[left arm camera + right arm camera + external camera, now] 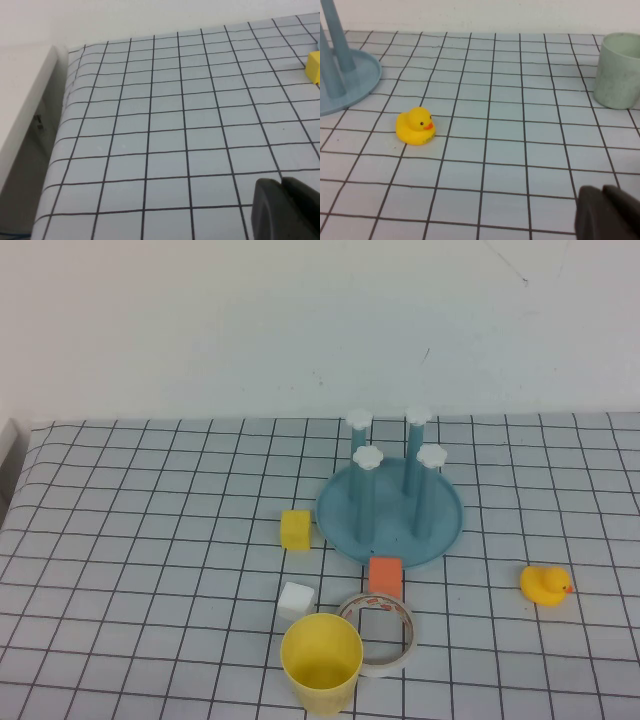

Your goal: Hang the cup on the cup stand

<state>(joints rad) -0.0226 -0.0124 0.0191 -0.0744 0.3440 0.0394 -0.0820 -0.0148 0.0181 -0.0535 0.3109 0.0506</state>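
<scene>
Cup standing free, both grippers pressed together and empty

Tapered translucent yellow cup [321, 662] upright at the near edge, touching a tape roll [383, 633]; blue dish-shaped stand [390, 510], white-capped posts, sits beyond; left gripper [286, 210] and right gripper [607, 216] hover above gridded cloth [150, 540], well apart from cup.

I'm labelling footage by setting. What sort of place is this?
Likely a lab tabletop for robot practice: a grid-lined cloth against a bare white wall, scattered toys like a rubber duck and cup stand; both grippers sit shut, off the high view.
</scene>
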